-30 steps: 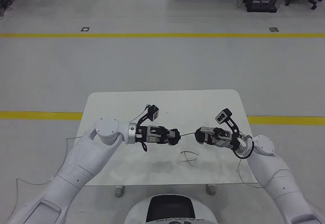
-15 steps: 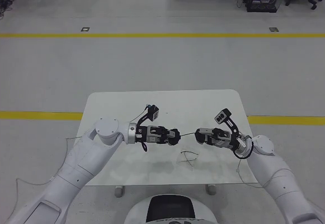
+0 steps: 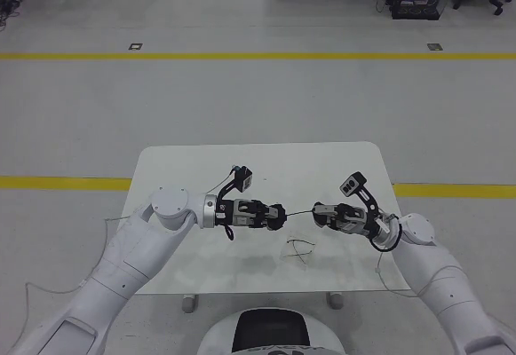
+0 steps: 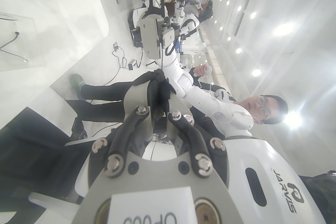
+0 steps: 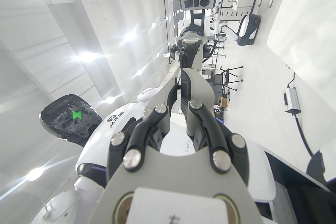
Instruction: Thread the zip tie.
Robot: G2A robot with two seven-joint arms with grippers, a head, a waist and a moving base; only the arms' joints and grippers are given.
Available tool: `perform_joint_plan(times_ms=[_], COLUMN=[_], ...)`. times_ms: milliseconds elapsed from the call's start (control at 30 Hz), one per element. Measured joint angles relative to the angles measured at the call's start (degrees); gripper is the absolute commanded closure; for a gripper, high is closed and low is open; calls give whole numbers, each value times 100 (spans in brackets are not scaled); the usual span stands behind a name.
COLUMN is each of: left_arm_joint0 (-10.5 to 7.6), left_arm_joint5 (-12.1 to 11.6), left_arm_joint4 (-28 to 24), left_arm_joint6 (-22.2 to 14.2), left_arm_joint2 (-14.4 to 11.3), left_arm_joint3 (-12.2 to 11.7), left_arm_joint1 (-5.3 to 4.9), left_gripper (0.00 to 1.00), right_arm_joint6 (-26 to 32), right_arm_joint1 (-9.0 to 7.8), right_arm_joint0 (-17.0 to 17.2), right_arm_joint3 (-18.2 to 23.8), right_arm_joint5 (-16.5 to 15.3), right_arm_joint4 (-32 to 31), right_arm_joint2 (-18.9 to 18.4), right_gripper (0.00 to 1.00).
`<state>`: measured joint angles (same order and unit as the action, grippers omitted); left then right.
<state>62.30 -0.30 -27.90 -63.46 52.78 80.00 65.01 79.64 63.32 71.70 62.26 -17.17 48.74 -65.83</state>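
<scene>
Seen from above, a white table [image 3: 178, 177] has both arms raised over its middle, tips facing each other. Take the table as a clock, with 6 o'clock on the robot's side.

Your left gripper [image 3: 275, 213] sits almost at the centre and your right gripper [image 3: 316, 211] is just beside it toward 3 o'clock. The zip tie [image 3: 297, 211] is a thin dark strand that runs straight between them, in the air and apart from the tabletop.

Both pincers are pressed together, each pinching one end of the tie. In the left wrist view the dark pads [image 4: 155, 89] meet with no gap.

Holding the tie off the table with the tips nose to nose likely gives you a straight line for feeding the tail into the head. Whether the tail has entered is too small to tell.

Loose strands, probably spare ties, lie crossed in or on a clear tray or bag toward 5 o'clock.
</scene>
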Motion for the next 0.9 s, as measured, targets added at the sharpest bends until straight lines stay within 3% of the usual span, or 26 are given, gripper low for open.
perform_joint_plan(times_ms=[200,233,267,300,900], left_arm_joint0=[0,0,0,0,0], left_arm_joint5=[0,0,0,0,0], left_arm_joint4=[0,0,0,0,0], left_arm_joint6=[0,0,0,0,0], left_arm_joint2=[0,0,0,0,0], left_arm_joint3=[0,0,0,0,0], left_arm_joint1=[0,0,0,0,0], left_gripper=[100,86,24,0,0], right_arm_joint6=[0,0,0,0,0], right_arm_joint1=[-6,-8,-9,-12,-6], right_arm_joint0=[-9,-7,-4,0,56], right_arm_joint3=[-1,3,7,14,35], right_arm_joint5=[-19,-21,-22,-25,-12], right_arm_joint4=[0,0,1,2,178], right_arm_joint2=[29,31,32,32,-29], right_gripper=[100,100,100,100,100])
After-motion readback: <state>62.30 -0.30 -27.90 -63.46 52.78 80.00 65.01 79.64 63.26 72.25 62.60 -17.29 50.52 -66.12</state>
